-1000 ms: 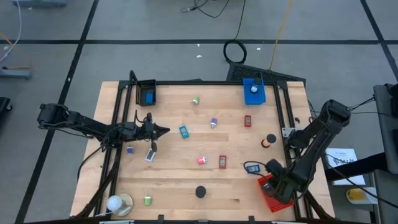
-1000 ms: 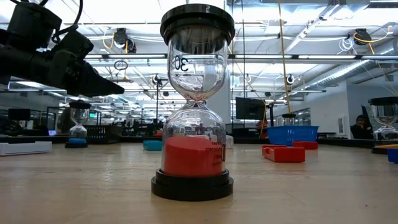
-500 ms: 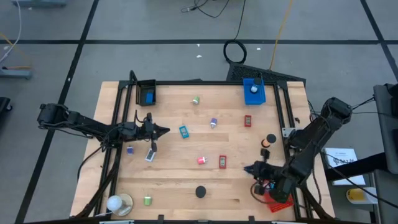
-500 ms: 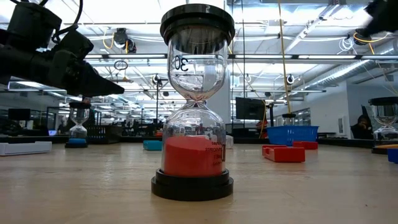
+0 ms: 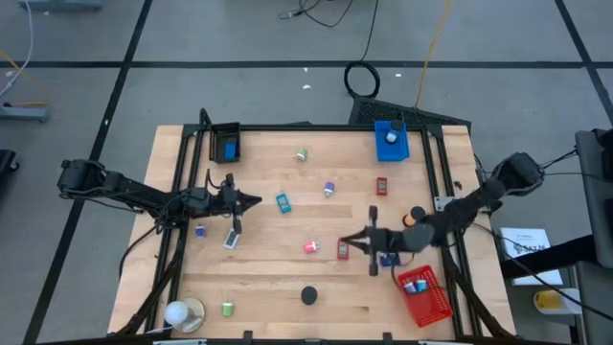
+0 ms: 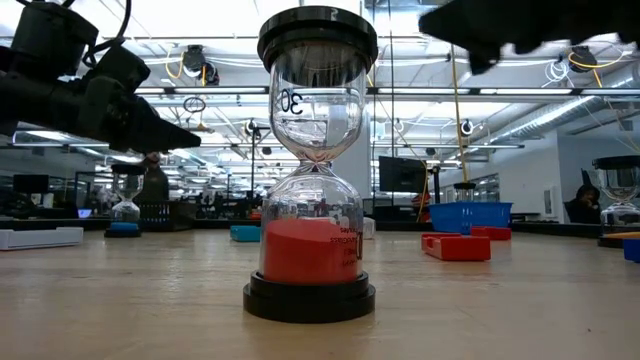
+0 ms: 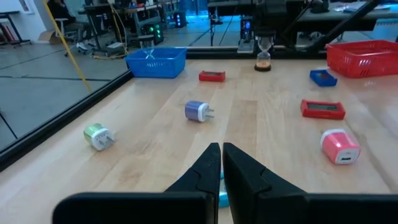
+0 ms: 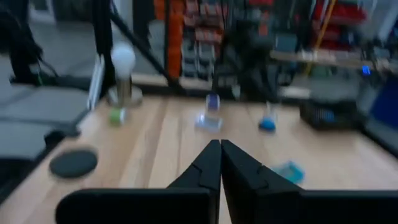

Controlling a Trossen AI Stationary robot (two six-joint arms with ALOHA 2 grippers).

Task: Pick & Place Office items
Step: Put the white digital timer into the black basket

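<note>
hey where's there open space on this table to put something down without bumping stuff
Barest: the near strip of the table, between the green item and the black disc. Also clear: the far middle between the green plug and the blue tray. Crowded: the right centre, where the right claw hangs shut by the red block and the pink item.

table (image 5: pixel 287 278): light wood, smooth, matt
hourglass (image 6: pixel 315 170): clear glossy glass, black plastic caps
red basket (image 7: pixel 364 57): plastic mesh
gripper fingers (image 7: pixel 239 177): dark matt plastic
pink plug (image 7: pixel 339 147): glossy plastic
</note>
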